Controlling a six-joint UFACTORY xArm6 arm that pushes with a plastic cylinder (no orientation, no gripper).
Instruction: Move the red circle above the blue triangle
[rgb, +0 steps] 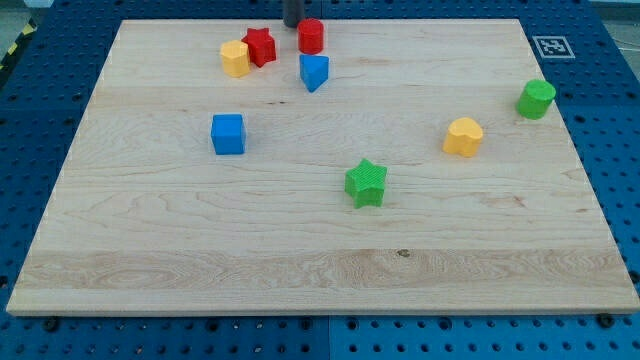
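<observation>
red circle (311, 36) just above blue triangle (314, 72) | my tip (293, 24) touching circle's upper-left — push line runs rightward-down | no pincer fitted — open/closed state n/a | desk (320, 270)

Bright, even overhead light is flooding the wooden board (320, 250); blocks are casting only faint, short shadows, and focus is staying sharp throughout.

Red circle (311, 36) above blue triangle (314, 72)

Unreadable square marker (548, 46) just off board corner (520, 40)
</observation>
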